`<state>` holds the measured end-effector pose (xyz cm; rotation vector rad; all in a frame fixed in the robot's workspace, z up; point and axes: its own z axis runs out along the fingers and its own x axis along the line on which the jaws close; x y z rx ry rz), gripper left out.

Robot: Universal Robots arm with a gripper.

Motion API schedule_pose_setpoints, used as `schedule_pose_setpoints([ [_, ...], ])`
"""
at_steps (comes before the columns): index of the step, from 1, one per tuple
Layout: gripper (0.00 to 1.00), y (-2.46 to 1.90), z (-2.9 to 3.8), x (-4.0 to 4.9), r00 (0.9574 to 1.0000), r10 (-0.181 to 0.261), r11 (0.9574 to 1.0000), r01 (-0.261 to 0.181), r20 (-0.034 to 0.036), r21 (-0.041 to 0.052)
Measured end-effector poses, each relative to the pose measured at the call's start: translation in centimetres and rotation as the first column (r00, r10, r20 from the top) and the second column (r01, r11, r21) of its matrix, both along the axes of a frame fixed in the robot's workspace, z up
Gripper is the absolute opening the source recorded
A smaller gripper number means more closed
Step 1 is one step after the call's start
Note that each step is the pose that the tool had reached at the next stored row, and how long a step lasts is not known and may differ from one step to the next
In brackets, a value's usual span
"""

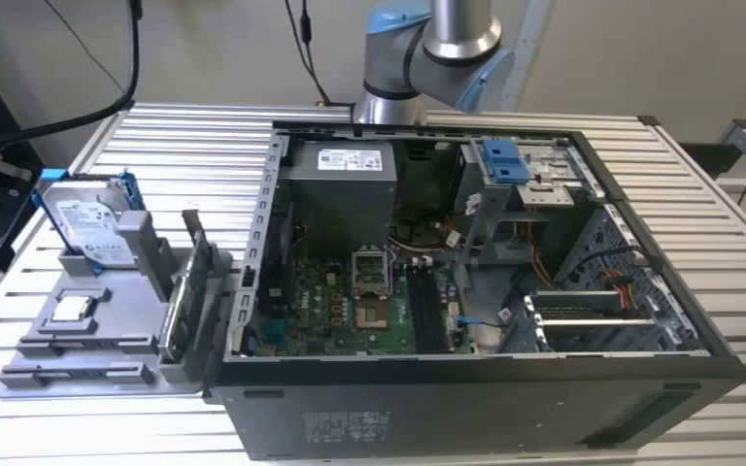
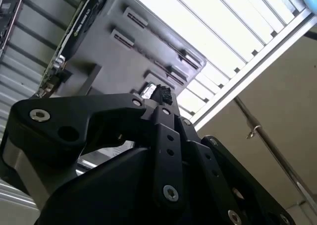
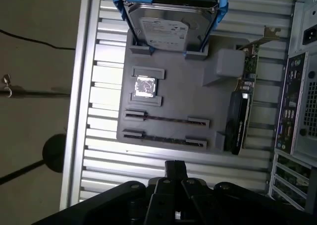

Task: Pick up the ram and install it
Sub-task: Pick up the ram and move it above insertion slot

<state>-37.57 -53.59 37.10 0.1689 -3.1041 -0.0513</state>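
Ram [image 3: 166, 119] is lying on edge between two end brackets of the grey tray [image 3: 188, 96]. It is sitting ahead of my claw [image 3: 174, 169] and well apart from it, with nothing touching it. A second bracket row [image 3: 163, 139] is running parallel just beside the ram, on the side nearer the claw; I cannot tell whether it is carrying a stick.

My claw is hanging over the slatted worktop [image 3: 101, 158], short of the tray's nearest edge. Its jaws are drawn narrow and are holding nothing. In the second wrist view the fingertips [image 2: 161, 92] are meeting at one point, with both linkages converging on it.

Beyond the ram from the claw, a square processor chip [image 3: 145, 86] is resting flat in its recess. Farther beyond, at the tray's far end, a silver hard drive [image 3: 166, 27] is standing in a blue frame. A green circuit card [image 3: 237, 126] is standing on edge along one side of the tray, off to the side of the claw's line. It is sitting between the ram and the open computer case [image 3: 302, 86].

In the exterior view my arm [image 1: 431, 39] is rising behind the case.
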Motion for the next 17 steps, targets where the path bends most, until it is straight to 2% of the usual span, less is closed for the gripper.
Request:
schedule_pose_setpoints([
  [9,0.11,0.00,0.00,-0.01,0.9975,0.070,0.9975,-0.070,-0.0001,-0.0027],
  [17,0.11,0.00,0.00,-0.01,0.9901,0.141,0.9900,-0.141,-0.0004,-0.0053],
])
